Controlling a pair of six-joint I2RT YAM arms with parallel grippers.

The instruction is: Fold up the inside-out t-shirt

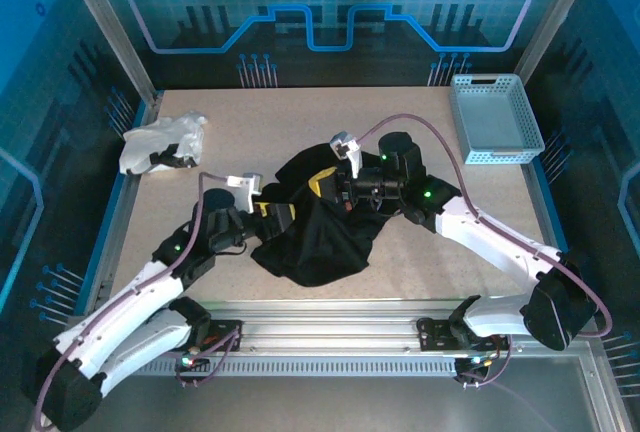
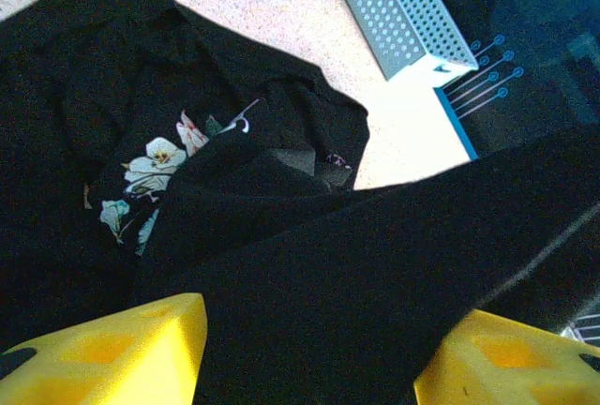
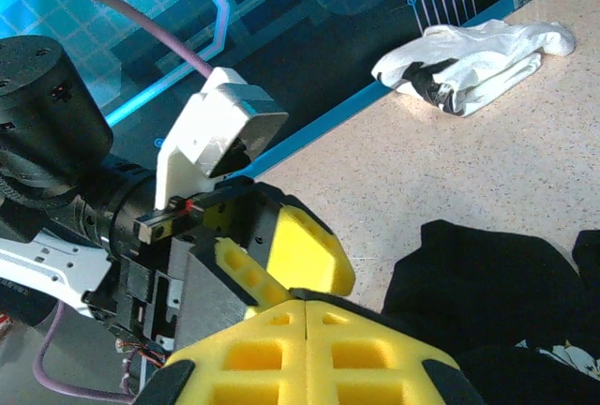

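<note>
The inside-out t-shirt [image 1: 320, 237] lies crumpled in a black heap at the middle of the table. In the left wrist view the t-shirt [image 2: 84, 96] shows a patch of pale flower print. My left gripper [image 1: 272, 212] is at the heap's left edge. There the left gripper [image 2: 328, 316] stands open, its yellow fingers wide apart with black cloth lying across the gap. My right gripper [image 1: 322, 185] is over the heap's far side. The right gripper [image 3: 307, 300] has its pads pressed together, a thin black fold of the t-shirt [image 3: 487, 283] at their tips.
A small white garment [image 1: 160, 142] lies bunched at the far left of the table. A pale blue perforated basket [image 1: 495, 120] stands at the far right. Bare speckled tabletop [image 1: 400, 112] stretches behind the shirt. A metal rail runs along the near edge.
</note>
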